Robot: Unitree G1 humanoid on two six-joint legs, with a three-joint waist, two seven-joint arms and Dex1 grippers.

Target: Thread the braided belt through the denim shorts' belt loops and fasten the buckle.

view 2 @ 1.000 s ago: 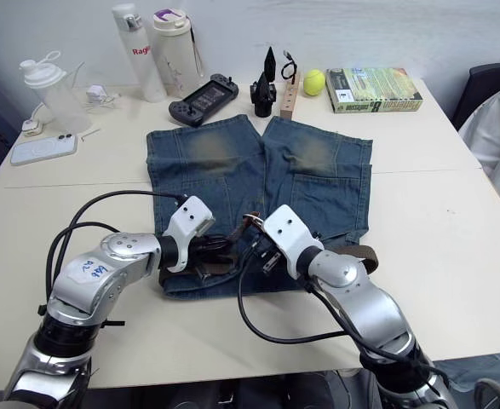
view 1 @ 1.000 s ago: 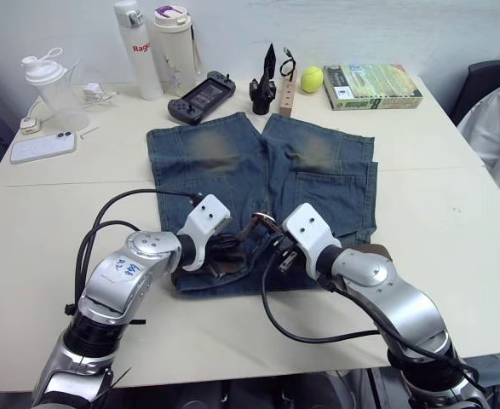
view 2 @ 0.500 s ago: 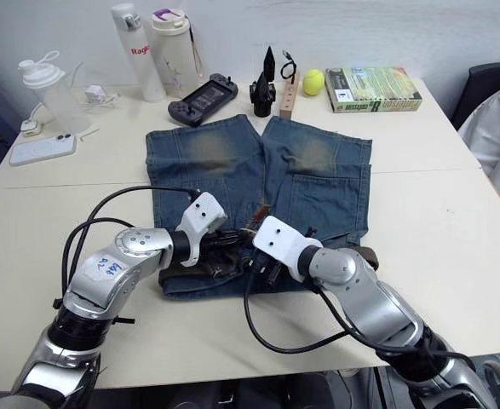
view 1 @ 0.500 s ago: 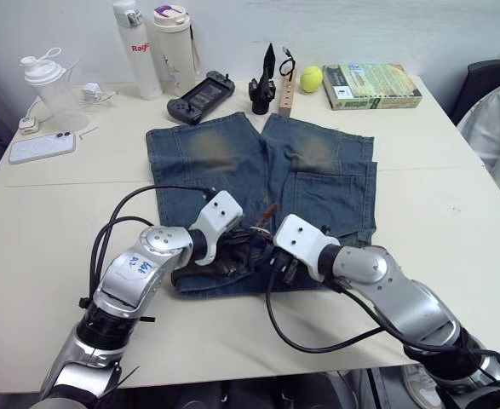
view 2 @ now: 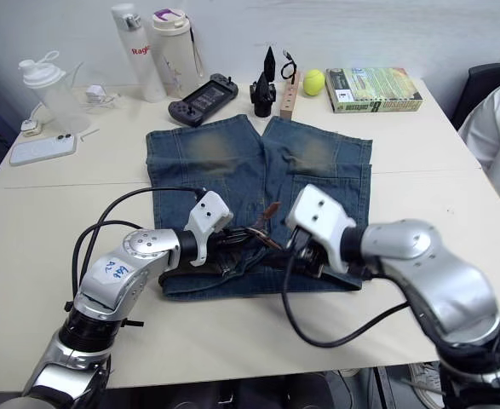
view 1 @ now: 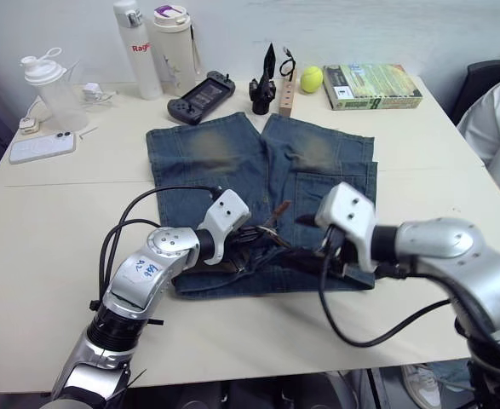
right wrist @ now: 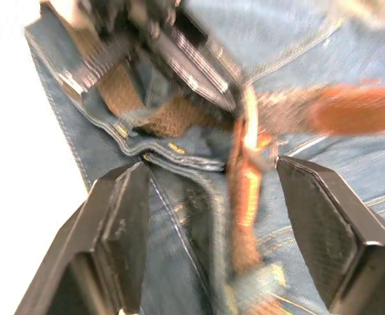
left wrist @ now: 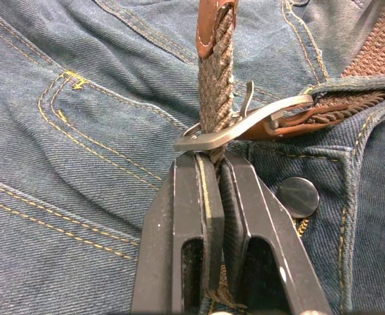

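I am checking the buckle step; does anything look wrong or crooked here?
The braided belt tip passes through the buckle and sticks up above the denim shorts, pinched by the left end effector. The prong stands free, so it is unfastened.

- Both arms: silver-grey metallic shells, rounded joints, white wrist housings.
- Black cables loop from each forearm.
- Left forearm bears a white sticker with blue handwriting.
- Left gripper (left wrist: 212, 190) and right gripper (right wrist: 225, 243): flat black fingers.
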